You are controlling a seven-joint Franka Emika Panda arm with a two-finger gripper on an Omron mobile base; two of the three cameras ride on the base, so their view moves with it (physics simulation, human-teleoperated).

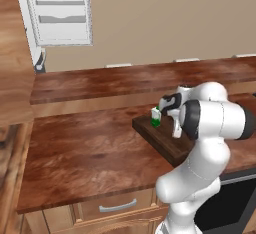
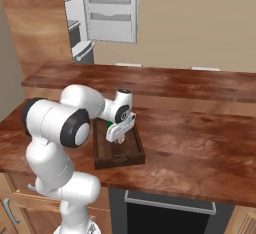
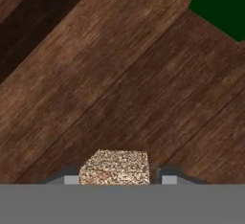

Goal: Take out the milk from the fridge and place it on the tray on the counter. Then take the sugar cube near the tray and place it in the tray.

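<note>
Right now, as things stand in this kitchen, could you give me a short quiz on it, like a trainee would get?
1. True or false: the small white carton with the green top stands in the shallow dark-brown wooden tray.
2. What lies right at the tips of the claw? A) a tiny speckled beige cube; B) a metal spoon; C) a red apple.
3. Fill in: the white racked door of the light-grey fridge behind the glossy reddish-brown wooden counter is ___.

Key: 1 true; 2 A; 3 open.
</note>
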